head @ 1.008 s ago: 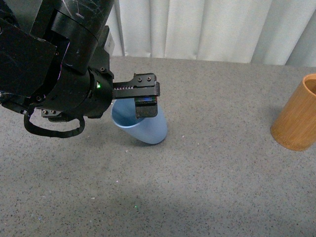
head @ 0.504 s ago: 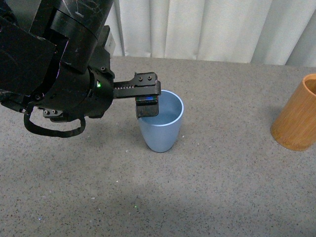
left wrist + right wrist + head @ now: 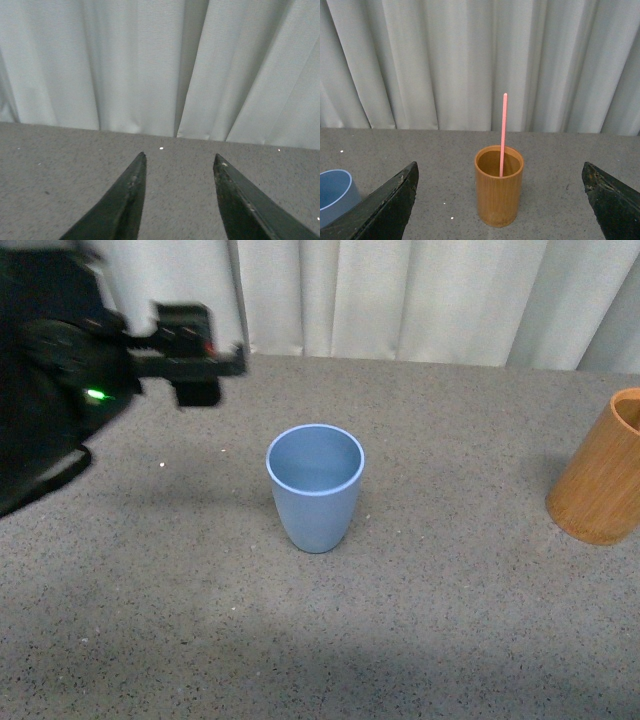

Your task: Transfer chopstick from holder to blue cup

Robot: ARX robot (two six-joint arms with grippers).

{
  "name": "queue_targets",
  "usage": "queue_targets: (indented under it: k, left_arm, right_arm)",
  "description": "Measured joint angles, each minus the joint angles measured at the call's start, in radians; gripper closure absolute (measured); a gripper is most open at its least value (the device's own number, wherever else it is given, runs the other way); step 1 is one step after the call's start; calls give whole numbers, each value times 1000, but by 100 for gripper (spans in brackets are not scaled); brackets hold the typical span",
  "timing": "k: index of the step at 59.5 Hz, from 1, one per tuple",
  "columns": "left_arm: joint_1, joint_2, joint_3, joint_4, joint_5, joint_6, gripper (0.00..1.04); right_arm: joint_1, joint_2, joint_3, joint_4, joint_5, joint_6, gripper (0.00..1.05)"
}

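**A:** Start at the left. How does the left gripper (image 3: 179,158) stand?

**B:** Its own camera shows the two dark fingers (image 3: 131,200) parted by a moderate gap. Only the grey bench (image 3: 450,640) and the white curtain (image 3: 400,300) show between them, so it grips nothing. In the front view it is blurred, up over the bench's back-left corner and well apart from the cup.

**A:** And the blue cup (image 3: 315,488)?

**B:** It is upright near the middle of the bench, mouth up and touching nothing.

**A:** Where is the chopstick (image 3: 503,131)?

**B:** It is in the holder (image 3: 499,192), which stands toward the bench's right edge and is cut off by the front view's frame. The right wrist view shows the pink stick standing inside, nearly upright, with most of its length above the rim.

**A:** And the right gripper (image 3: 500,167)?

**B:** It is spread wide and grips nothing. Its fingers (image 3: 395,200) sit at the two sides of its own view. The holder is centred between them but farther off, clear of both.
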Motion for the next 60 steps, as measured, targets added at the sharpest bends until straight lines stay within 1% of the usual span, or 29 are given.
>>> queue_targets:
  k: [4,7,8,11,13,16,20,23,26,28,32,33,34,35,37,41,45,60]
  left_arm:
    - [47,-93,-61,-22,54,12,73]
    - [103,-167,-123,-36,113,18,84]
    - [114,-179,-134,-39,125,19,86]
    - [190,-251,-195,-61,196,21,97]
    - [228,-291,-224,-81,243,20,101]
    - [265,-366,-270,-115,257,25,101]
    - [280,-471,-321,-176,261,25,101]
    - [282,-572,-362,-249,269,27,101]
    - [282,-697,-401,-354,272,29,101]
    - [283,-811,-422,-459,272,29,101]
    - [283,-1095,-422,-726,273,32,101]
    - [283,-1137,-422,-766,274,32,101]
    - [283,-1222,-422,-851,274,32,101]
    - [283,-1260,-422,-889,274,32,101]
    - [283,-1417,-422,-1036,275,32,101]
    - [283,-1580,-422,-1165,275,32,101]
    - [283,-1648,-422,-1204,274,32,101]
    - [283,-1659,-422,-1209,275,32,101]
  right_arm:
    - [0,0,0,0,-2,0,10]
    - [0,0,0,0,-2,0,10]
    - [0,0,0,0,-2,0,10]
    - [0,0,0,0,-2,0,10]
    - [0,0,0,0,-1,0,10]
    - [0,0,0,0,0,0,10]
    - [0,0,0,0,-1,0,10]
    - [0,0,0,0,-2,0,10]
    - [0,0,0,0,-2,0,10]
    - [0,0,0,0,-2,0,10]
    - [0,0,0,0,-2,0,10]
    - [0,0,0,0,-2,0,10]
    - [0,0,0,0,-2,0,10]
    - [0,0,0,0,-1,0,10]
    - [0,0,0,0,-1,0,10]
    - [0,0,0,0,-1,0,10]
    - [0,0,0,0,-2,0,10]
    - [0,0,0,0,-1,0,10]
